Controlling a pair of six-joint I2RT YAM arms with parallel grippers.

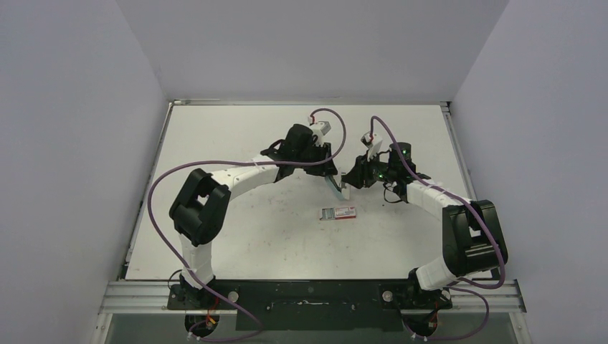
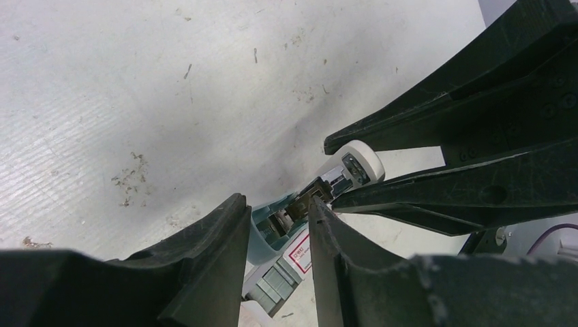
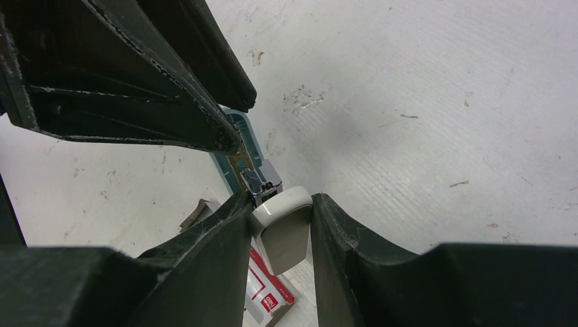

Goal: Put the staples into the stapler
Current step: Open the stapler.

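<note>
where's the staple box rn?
Top view: the staple box lies flat near the middle of the table, just nearer the arm bases than the stapler, which the right gripper holds up between the two arms.

Top view: you look down over the whole table (image 1: pixel 236 236); both wrist views close in, facing one stapler (image 2: pixel 358 163).
</note>
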